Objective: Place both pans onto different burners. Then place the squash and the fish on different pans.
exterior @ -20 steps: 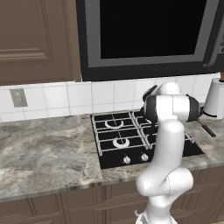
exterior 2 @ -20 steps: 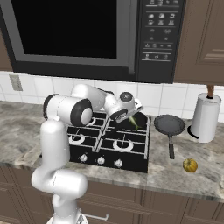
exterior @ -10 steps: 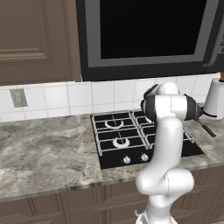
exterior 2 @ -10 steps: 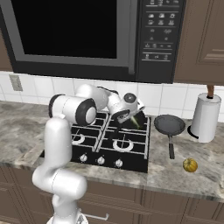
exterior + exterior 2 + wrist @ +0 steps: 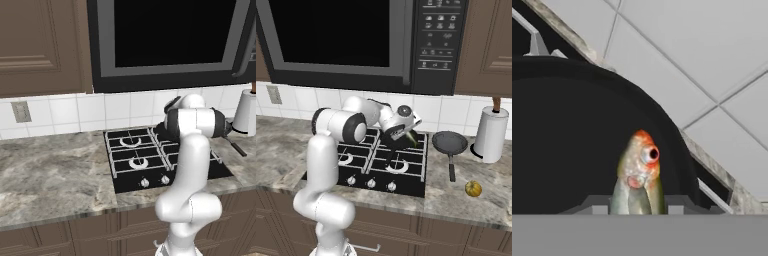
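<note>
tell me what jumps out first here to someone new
The fish, silver with an orange head and a big eye, hangs from the gripper over a black pan at the back of the hob. A second pan sits off the burners on the counter, with the small squash in front of it.

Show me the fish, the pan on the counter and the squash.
fish (image 5: 638, 170), hand view, on its head.
pan (image 5: 450, 142), right base view, on its dark bowl.
squash (image 5: 473, 188), right base view, on its middle.
</note>
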